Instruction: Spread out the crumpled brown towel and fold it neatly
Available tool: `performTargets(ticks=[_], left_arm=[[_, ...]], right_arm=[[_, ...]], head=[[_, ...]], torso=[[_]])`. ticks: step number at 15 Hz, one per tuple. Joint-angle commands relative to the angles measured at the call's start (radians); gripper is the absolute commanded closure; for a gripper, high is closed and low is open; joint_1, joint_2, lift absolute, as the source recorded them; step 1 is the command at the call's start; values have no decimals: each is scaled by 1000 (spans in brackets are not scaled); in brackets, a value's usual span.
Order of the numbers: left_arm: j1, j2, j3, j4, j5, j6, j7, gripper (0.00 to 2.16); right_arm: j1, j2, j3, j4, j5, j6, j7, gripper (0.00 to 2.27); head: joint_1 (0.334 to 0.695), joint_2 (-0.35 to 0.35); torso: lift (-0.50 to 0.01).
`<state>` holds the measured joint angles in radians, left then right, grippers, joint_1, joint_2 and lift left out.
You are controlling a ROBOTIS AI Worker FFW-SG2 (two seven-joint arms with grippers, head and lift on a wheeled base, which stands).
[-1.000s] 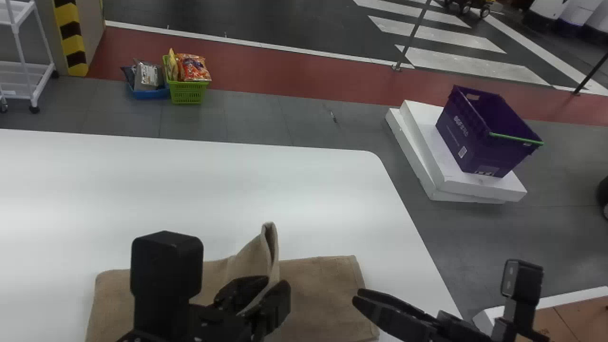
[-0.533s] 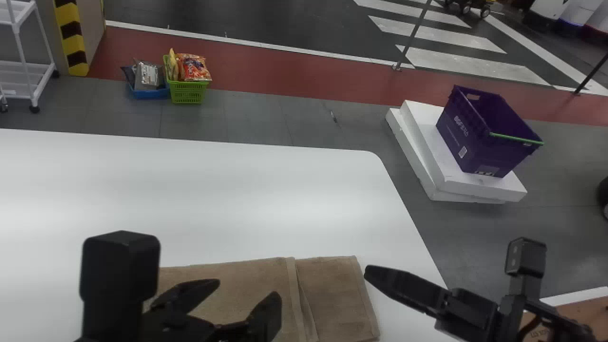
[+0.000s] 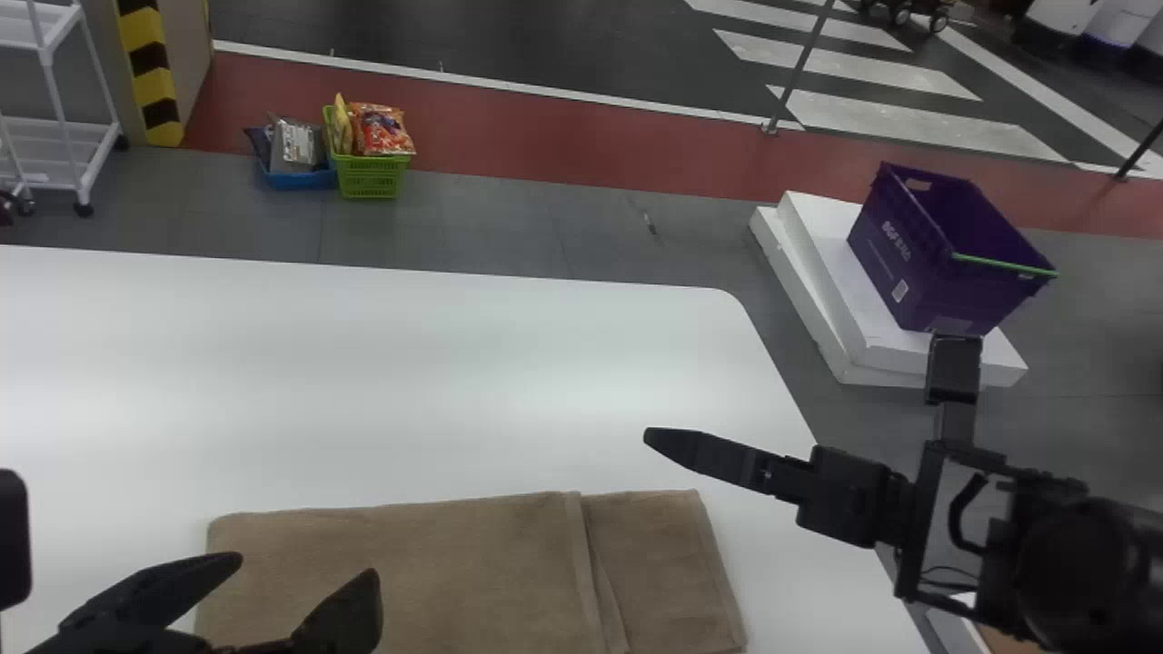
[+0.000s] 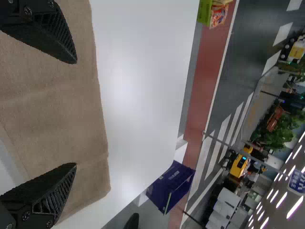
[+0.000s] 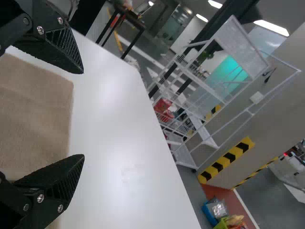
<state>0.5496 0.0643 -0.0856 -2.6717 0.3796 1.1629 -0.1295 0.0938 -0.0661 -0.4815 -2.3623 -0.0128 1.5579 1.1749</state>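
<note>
The brown towel (image 3: pixel 454 554) lies flat and folded near the table's front edge, with a hem line running down its right part. My left gripper (image 3: pixel 305 565) stands open over the towel's left part, holding nothing. In the left wrist view, the same gripper (image 4: pixel 75 113) has its fingers spread above the towel (image 4: pixel 52 109). Beyond the towel's far right corner, my right gripper (image 3: pixel 659 440) hangs over the white table, seen side-on. The right wrist view shows this gripper (image 5: pixel 83 113) open, with the towel (image 5: pixel 38 114) below and between its fingers.
The white table (image 3: pixel 382 363) extends beyond the towel, its right edge running under the right arm. On the floor past it, a purple crate (image 3: pixel 936 254) rests on white slabs (image 3: pixel 818 300). Two small baskets, one green (image 3: pixel 371 177), stand farther back at the left.
My left gripper has let go of the raised towel fold, which now lies flat, and has moved left. My right gripper has moved farther out over the table and slightly left.
</note>
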Motion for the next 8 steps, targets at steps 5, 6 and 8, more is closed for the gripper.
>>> performTargets(ticks=[5,6,8], left_arm=[[3,0,44,-36,13,54,-6,46],[3,0,46,-36,13,54,-4,46],[-8,0,56,-36,9,76,-4,46]], right_arm=[[-32,-132,104,-18,114,14,8,225],[-16,-138,110,-3,114,14,8,225],[12,-136,133,49,102,14,12,255]], head=[[695,-262],[695,-265],[695,-269]], torso=[[-126],[-126],[-126]])
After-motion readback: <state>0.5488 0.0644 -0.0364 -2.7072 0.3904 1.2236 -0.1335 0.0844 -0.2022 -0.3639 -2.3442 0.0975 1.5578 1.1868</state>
